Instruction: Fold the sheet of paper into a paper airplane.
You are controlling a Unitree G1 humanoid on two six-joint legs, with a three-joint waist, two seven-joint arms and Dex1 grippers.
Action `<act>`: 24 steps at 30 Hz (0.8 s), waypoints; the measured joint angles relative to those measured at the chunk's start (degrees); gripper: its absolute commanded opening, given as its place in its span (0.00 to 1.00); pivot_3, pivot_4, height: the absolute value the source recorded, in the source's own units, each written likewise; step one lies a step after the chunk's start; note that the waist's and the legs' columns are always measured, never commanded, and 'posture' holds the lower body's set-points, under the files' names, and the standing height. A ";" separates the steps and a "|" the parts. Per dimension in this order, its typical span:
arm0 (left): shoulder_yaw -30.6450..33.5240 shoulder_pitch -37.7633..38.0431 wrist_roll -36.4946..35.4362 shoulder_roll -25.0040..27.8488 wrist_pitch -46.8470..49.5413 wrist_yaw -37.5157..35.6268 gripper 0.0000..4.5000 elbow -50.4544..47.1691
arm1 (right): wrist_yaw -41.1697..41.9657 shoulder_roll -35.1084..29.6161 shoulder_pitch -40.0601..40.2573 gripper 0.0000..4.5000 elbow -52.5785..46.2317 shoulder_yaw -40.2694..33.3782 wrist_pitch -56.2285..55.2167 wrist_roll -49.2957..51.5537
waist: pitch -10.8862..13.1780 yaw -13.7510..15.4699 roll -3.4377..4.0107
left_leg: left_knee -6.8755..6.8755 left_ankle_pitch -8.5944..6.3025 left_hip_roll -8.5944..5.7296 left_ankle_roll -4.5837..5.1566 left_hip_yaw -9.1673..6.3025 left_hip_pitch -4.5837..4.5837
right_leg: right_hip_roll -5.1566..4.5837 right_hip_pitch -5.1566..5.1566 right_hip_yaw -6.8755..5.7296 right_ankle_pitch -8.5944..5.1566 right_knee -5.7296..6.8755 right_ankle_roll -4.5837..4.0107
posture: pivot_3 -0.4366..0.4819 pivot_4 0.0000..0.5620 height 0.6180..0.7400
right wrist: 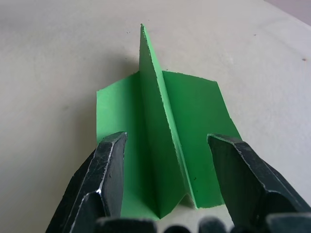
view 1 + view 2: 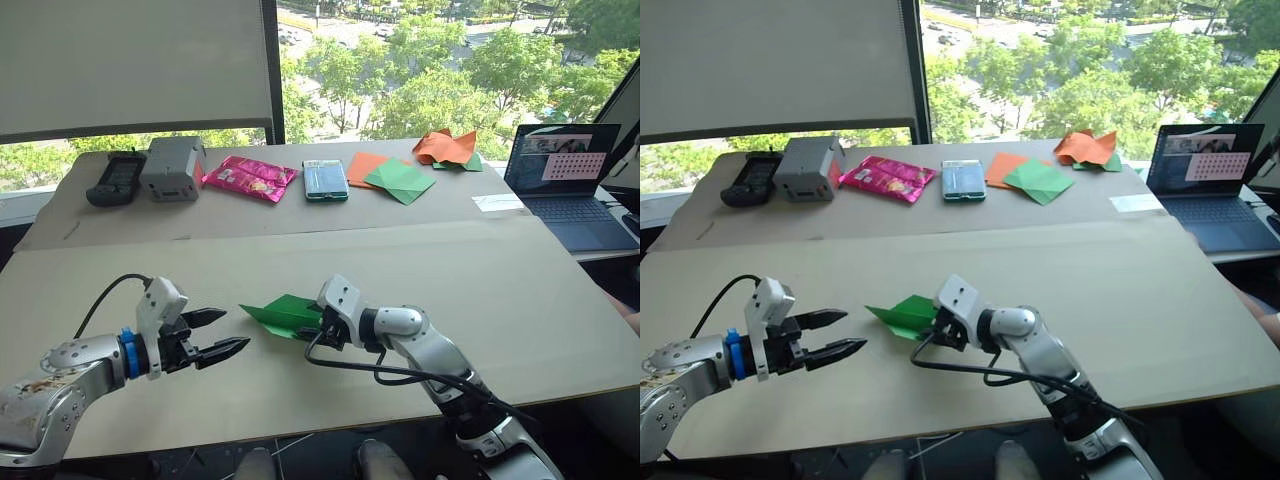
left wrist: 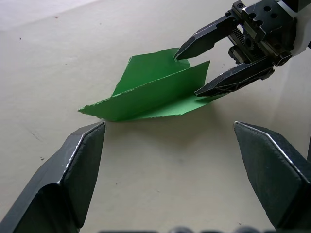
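The sheet of paper [image 2: 280, 315] lies on the tan table, bright green and folded into a pointed dart shape, with one flap [image 1: 154, 121] standing upright along its middle. Its point aims toward my left gripper [image 2: 232, 330], which hovers open a short way off, touching nothing. My right gripper [image 2: 318, 325] is at the sheet's blunt rear end. It is open, one finger on each side of the upright flap, and the left wrist view shows the same straddle [image 3: 188, 74]. A gap shows between each finger and the flap.
Along the far table sit a black handset [image 2: 118, 178], a grey box [image 2: 173, 168], a pink packet [image 2: 250, 178], a small blue-teal box, flat orange and green sheets [image 2: 390, 176], crumpled orange paper [image 2: 447, 147] and a white slip [image 2: 497, 203]. A laptop [image 2: 570, 190] stands at far right.
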 measured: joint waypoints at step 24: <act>-1.46 -2.86 0.34 -1.33 -1.29 -0.21 1.00 1.35 | 0.59 -1.44 0.68 0.01 -2.17 0.80 -0.78 0.23 | -0.04 0.00 -0.03 | 0.02 0.08 0.00 0.13 0.00 0.05 | 0.01 0.02 0.01 0.01 0.34 0.00 | 0.48 0.27 0.84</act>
